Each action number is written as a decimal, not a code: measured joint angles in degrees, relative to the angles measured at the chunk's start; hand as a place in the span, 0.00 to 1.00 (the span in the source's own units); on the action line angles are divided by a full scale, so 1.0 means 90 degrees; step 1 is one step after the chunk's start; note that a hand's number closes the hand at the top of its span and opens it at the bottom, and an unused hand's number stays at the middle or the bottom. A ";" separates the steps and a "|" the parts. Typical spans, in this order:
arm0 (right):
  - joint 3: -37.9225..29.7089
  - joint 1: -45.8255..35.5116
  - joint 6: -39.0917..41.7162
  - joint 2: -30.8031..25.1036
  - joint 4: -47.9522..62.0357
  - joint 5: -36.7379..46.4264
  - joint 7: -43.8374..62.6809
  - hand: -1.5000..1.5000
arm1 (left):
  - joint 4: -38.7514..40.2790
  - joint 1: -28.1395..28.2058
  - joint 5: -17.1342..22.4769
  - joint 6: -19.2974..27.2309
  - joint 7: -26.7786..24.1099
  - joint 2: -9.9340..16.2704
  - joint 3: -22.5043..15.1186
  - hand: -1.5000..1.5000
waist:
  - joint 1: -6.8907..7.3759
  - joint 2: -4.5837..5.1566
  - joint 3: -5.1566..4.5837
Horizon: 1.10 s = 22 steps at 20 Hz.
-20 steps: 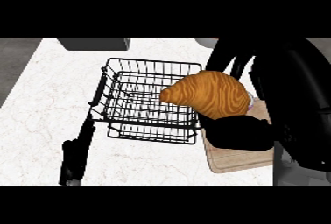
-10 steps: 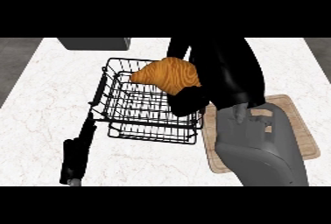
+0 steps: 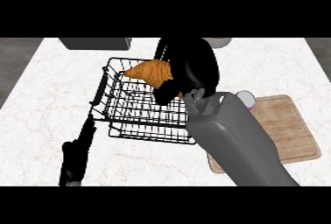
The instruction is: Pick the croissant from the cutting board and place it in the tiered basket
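Now the right hand (image 3: 191,70) — fingers curled round the croissant (image 3: 151,72), held over the tiered basket (image 3: 139,109) — should lower it inside the wire rim before letting go, clear of the cutting board (image 3: 291,131).

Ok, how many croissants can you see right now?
1. The croissant is held in the right robot hand over the tiered basket; the arm may hide others.

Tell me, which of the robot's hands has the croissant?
The right hand, curled round the croissant above the basket. The left hand rests on the counter, holding nothing.
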 measured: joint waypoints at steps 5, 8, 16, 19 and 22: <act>0.0058 0.0187 -0.1097 0.0002 0.0375 -0.0929 -0.0053 0.00 | -0.0030 0.0029 0.0030 -0.0078 -0.0038 0.0021 0.0010 0.50 | 0.0050 0.0011 0.0001; 0.0110 0.0297 -0.1788 0.0002 0.0628 -0.1570 -0.0263 0.00 | -0.0014 -0.0060 -0.0015 -0.0034 -0.0010 0.0003 0.0012 0.50 | 0.0071 0.0021 0.0002; -0.0184 0.0241 -0.3198 0.0002 0.0777 -0.2878 -0.1150 0.00 | 0.0082 -0.0097 -0.0020 -0.0058 -0.0037 0.0010 0.0066 0.50 | 0.0023 0.0014 0.0003; -0.0360 0.0399 -0.3697 -0.0058 0.0525 -0.2736 -0.1338 0.00 | 0.0037 -0.0064 0.0005 -0.0048 0.0002 0.0048 0.0139 0.50 | -0.0035 -0.0005 0.0002; -0.0741 0.0538 -0.4034 -0.0364 0.0169 -0.2511 -0.1229 0.00 | -0.0053 0.0116 -0.0002 -0.0029 -0.0043 0.0026 0.0118 0.50 | -0.0101 -0.0029 0.0001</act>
